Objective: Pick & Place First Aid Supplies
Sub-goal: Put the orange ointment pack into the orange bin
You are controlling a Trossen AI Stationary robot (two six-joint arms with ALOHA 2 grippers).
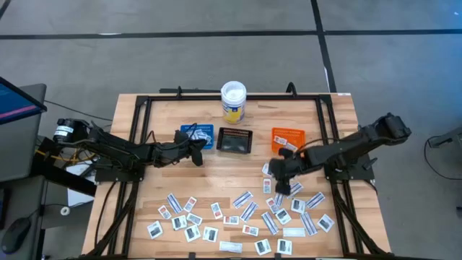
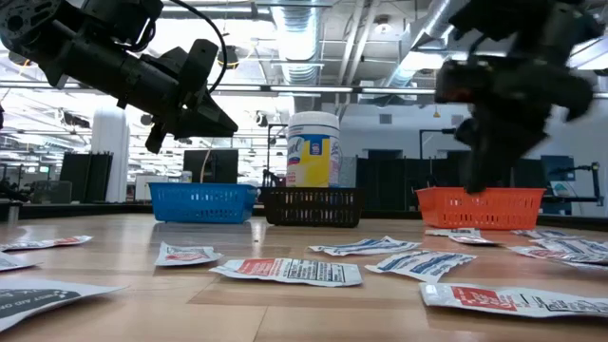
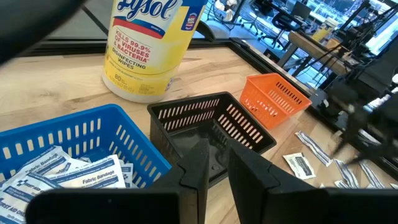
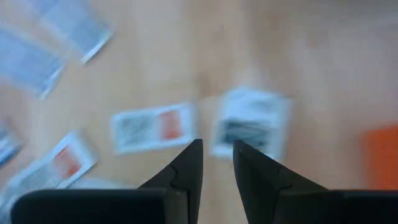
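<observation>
packets (image 1: 245,213) scattered flat, long axes mixed

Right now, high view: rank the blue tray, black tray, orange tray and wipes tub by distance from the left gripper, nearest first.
From the left gripper:
1. blue tray, right beside it, toward the table's far edge.
2. black tray, middle of the row.
3. wipes tub, behind the trays at the far edge.
4. orange tray, over by the right arm.

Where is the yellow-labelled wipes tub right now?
In the high view, the wipes tub stands upright at the table's far edge, centre, just behind the black tray.
</observation>
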